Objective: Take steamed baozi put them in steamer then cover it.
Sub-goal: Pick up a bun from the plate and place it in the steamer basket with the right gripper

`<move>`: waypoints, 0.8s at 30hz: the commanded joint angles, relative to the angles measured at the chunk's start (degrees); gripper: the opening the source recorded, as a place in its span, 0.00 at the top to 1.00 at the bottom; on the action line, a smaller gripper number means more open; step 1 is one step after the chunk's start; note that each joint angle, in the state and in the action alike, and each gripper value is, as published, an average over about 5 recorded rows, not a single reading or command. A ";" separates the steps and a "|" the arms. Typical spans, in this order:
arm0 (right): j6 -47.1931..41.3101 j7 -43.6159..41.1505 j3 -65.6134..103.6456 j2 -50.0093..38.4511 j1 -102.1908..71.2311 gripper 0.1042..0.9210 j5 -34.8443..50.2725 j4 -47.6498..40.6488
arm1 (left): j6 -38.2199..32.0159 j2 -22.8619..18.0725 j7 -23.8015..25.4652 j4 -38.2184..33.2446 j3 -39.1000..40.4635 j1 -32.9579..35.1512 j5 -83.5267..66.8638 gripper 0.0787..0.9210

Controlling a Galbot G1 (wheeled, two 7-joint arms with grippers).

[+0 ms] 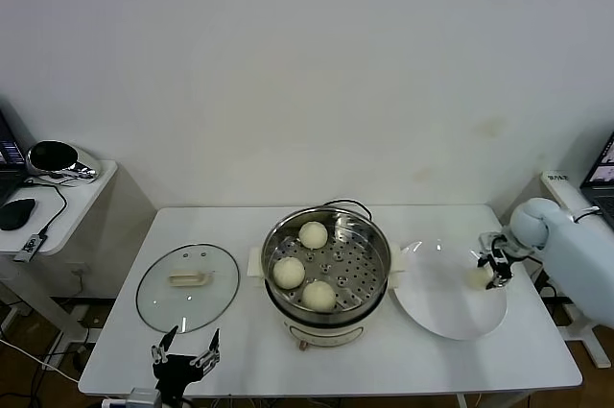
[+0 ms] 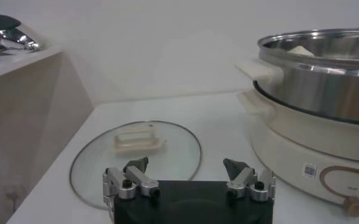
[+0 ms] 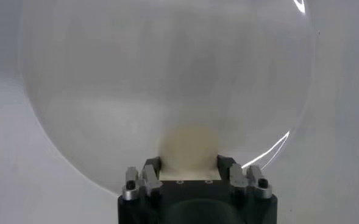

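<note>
Steel, shiny and round, the steamer [image 1: 327, 274] sits mid-bench on its cream base with three smooth cream-white baozi [image 1: 313, 234] on its perforated tray, while the fourth baozi [image 1: 481, 276] lies on the flat white plate [image 1: 436, 304], between the fingers of the right tool [image 1: 496, 269], which closes around it at the plate's outer rim, close to the bench [image 1: 247, 350] edge. The left tool [image 1: 185, 355] hangs open at the bench's near edge, just in front of the clear glass cover [image 1: 187, 285] lying flat beside the steamer.
</note>
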 commanded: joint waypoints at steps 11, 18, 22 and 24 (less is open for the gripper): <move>-15.34 -3.40 -28.79 -7.43 37.47 0.44 32.61 27.86 | -0.23 0.19 0.02 -1.21 0.92 -2.53 0.06 0.12; -22.89 -1.27 -41.51 0.54 50.32 0.44 45.63 31.74 | -0.09 0.63 -0.09 -3.23 0.72 -2.88 -0.02 0.12; -26.74 0.24 -45.60 5.61 53.05 0.44 49.86 32.84 | -0.08 1.02 -0.22 -3.91 0.23 -2.64 -0.03 0.12; -27.84 0.80 -46.64 7.80 53.43 0.44 51.29 32.55 | -0.09 1.22 -0.27 -4.00 -0.02 -2.56 -0.01 0.12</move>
